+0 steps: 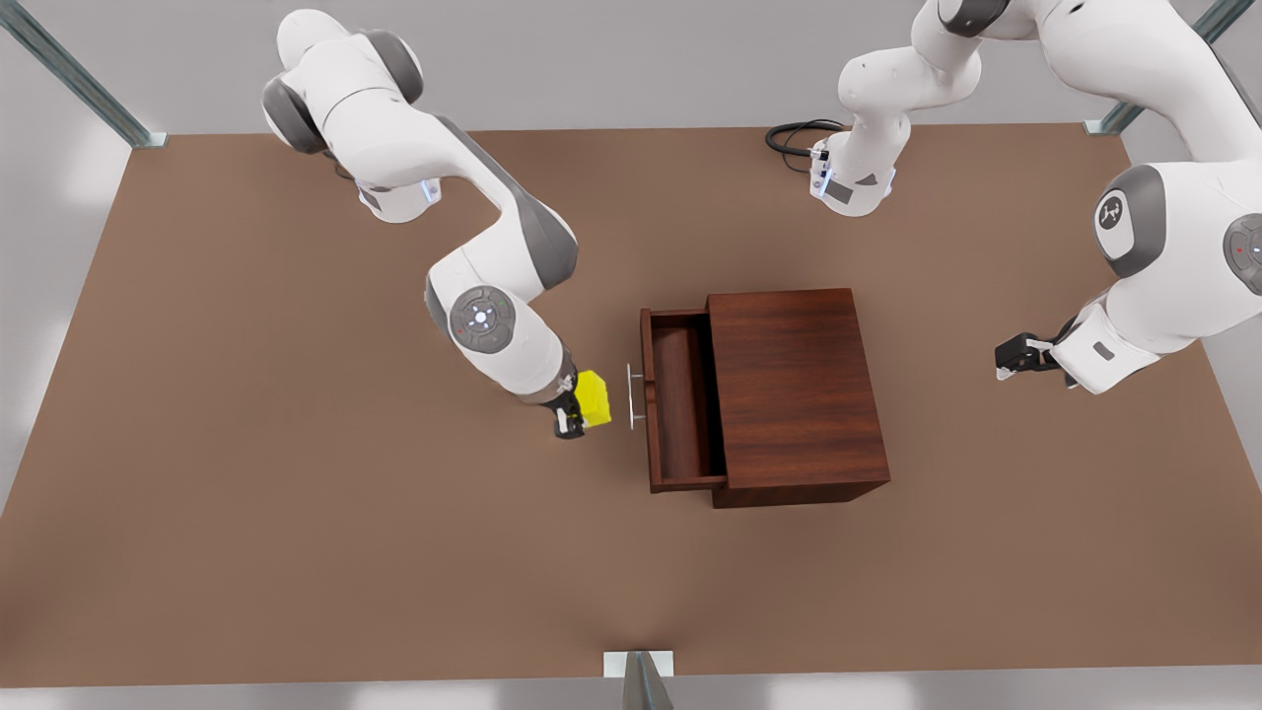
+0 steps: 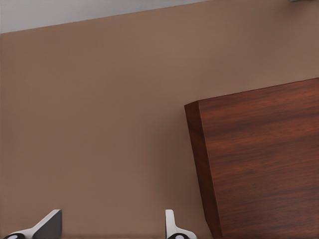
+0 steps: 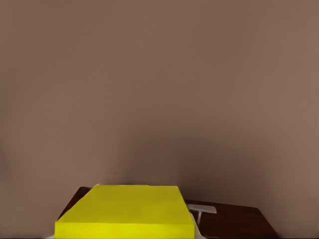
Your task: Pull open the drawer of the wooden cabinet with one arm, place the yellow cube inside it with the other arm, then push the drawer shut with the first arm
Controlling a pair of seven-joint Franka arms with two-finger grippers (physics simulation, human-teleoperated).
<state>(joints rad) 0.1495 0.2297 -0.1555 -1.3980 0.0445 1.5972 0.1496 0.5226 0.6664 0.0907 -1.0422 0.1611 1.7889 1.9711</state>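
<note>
Drawer (image 1: 678, 399) open — one yellow cube (image 1: 593, 398) in right claw (image 1: 577, 414).

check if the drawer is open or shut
Open: the drawer sticks out of the wooden cabinet, its inside bare.

The front view looks steeply down on the whole desk (image 1: 296, 552). The left wrist view faces the wooden cabinet (image 2: 264, 159) closely from its side; the right wrist view hovers near the desk, sharing the drawer (image 3: 234, 221) front.
</note>
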